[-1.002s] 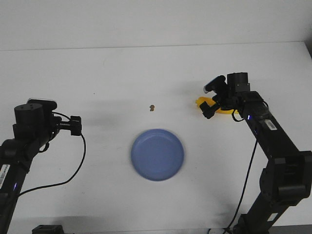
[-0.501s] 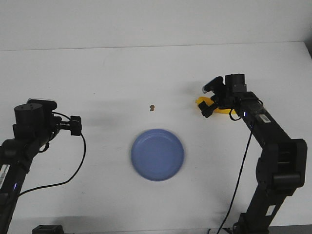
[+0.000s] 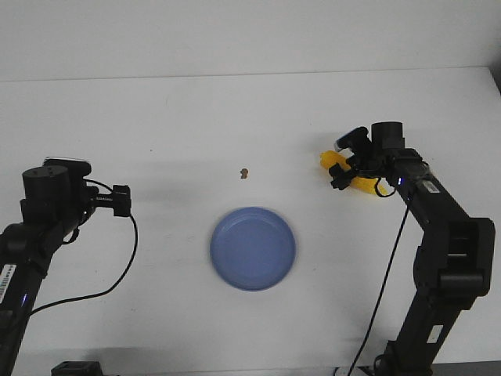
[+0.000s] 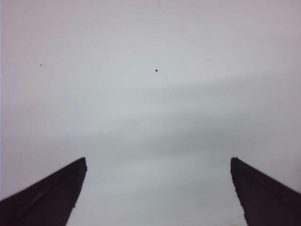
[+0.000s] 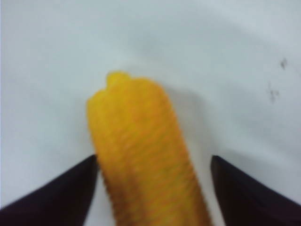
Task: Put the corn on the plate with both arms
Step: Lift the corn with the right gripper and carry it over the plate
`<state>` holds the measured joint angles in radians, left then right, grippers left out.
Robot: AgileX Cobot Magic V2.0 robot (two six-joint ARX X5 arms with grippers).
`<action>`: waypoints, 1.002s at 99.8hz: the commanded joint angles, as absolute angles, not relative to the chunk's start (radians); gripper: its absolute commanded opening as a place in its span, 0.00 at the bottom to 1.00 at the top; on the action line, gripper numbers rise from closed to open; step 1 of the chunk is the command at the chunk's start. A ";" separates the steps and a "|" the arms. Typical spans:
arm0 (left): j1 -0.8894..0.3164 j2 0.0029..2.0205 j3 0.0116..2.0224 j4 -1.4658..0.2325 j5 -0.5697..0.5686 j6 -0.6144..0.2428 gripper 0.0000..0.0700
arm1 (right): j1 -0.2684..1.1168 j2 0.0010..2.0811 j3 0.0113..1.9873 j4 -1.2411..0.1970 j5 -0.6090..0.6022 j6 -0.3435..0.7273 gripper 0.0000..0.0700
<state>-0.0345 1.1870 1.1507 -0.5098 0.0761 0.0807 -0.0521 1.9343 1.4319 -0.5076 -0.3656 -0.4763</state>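
The right claw [image 3: 342,174] is spread wide and sits low over the corn [image 3: 354,179], straddling it; in the right wrist view one finger [image 5: 51,197] touches or nearly touches the cob's side while the other stands clear of it. We see the corn [image 5: 146,155] lying flat on the white tabletop [image 3: 196,117], at about two o'clock from the plate [image 3: 253,248] and well apart from it. In the front view its long axis runs from ten o'clock to four o'clock, one end poking out past the claw toward ten o'clock, the rest partly hidden under the wrist. We cannot tell which end is the pointed one. The cob is bright yellow with an orange tinge and fine rows of kernels, blurred at close range. The left claw [image 4: 157,197] is also spread wide, with only bare tabletop between its fingers; its arm rests at nine o'clock from the plate. A tiny brown speck [image 3: 244,172] lies at twelve o'clock from the round blue plate.
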 commanded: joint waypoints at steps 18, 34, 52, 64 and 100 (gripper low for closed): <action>-0.032 1.196 1.164 -0.500 0.074 0.090 0.89 | -0.050 1.960 1.454 -0.532 -0.392 -0.459 0.33; -0.032 1.196 1.164 -0.499 0.074 0.090 0.89 | -0.050 1.960 1.454 -0.562 -0.393 -0.459 0.08; -0.032 1.196 1.164 -0.498 0.074 0.090 0.89 | -0.050 1.922 1.454 -0.587 -0.406 -0.433 0.08; -0.032 1.196 1.164 -0.498 0.074 0.090 0.89 | -0.033 1.872 1.454 -0.596 -0.434 -0.426 0.08; -0.032 1.196 1.164 -0.496 0.074 0.090 0.89 | 0.136 1.713 1.454 -0.716 -0.442 -0.405 0.08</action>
<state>-0.0345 1.1870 1.1507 -0.5037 0.0761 0.0811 0.0956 1.7191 1.4357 -0.6983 -0.4385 -0.4202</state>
